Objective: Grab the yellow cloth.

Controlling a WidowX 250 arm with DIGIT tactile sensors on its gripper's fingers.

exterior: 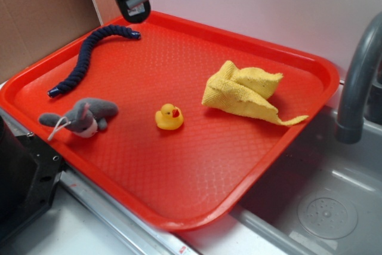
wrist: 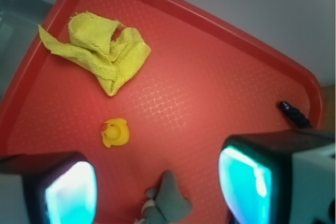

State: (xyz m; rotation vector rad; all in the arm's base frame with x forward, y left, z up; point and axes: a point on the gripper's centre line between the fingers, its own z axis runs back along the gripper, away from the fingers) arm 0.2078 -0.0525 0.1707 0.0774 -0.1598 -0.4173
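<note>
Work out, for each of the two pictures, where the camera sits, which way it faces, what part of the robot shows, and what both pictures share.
Exterior: off the tray's near side, looking down across it; the claw hangs at the far rim.
Wrist: on the arm above the claw, looking down between its open, empty fingers.
Shared: yellow cloth, rubber duck, grey plush toy, blue rope.
</note>
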